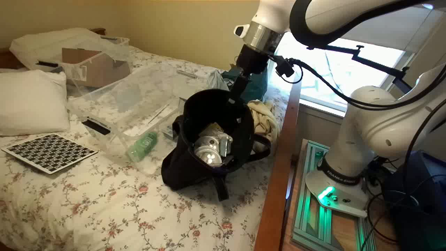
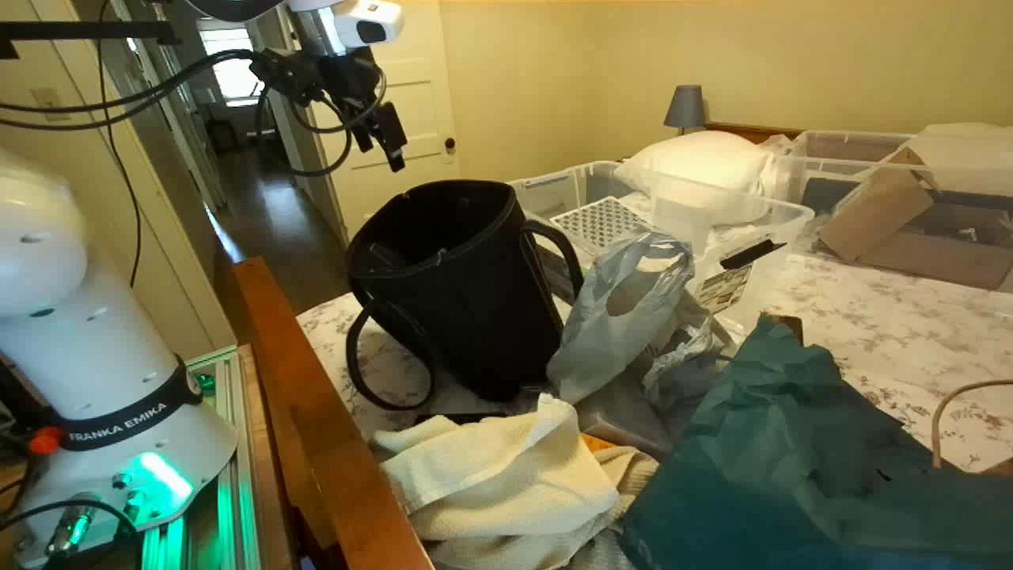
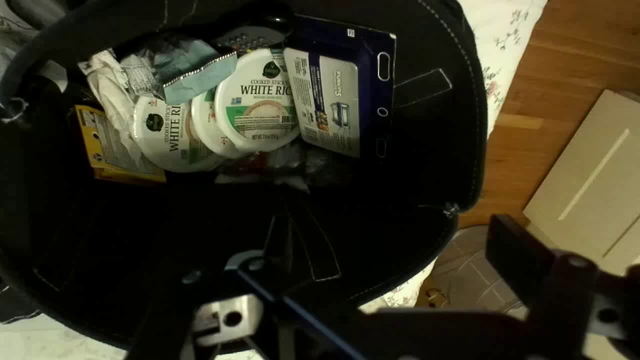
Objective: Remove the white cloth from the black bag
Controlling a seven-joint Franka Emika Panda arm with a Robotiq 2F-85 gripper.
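The black bag [image 1: 181, 167] stands tilted on the bed with its round mouth open; it also shows in an exterior view [image 2: 475, 317] and fills much of the wrist view [image 3: 440, 140]. Inside, a crumpled white piece [image 3: 112, 95], cloth or paper, I cannot tell which, lies between a yellow box and white rice tubs [image 3: 257, 107]. A cream-white cloth [image 2: 514, 475] lies bunched outside the bag, by the bed rail; it also shows in an exterior view [image 1: 263, 120]. My gripper [image 2: 381, 154] is above the bag's mouth, apart from it; in the wrist view [image 3: 377, 245] its fingers are spread and empty.
A blue package [image 3: 345, 90] stands inside the bag. A wooden bed rail [image 1: 278, 195] runs between bag and robot base. A grey plastic bag [image 2: 625, 317] and crumpled green paper [image 2: 775, 467] lie near the bag. Clear bins [image 1: 132, 94] and a green bottle [image 1: 143, 146] are beside it.
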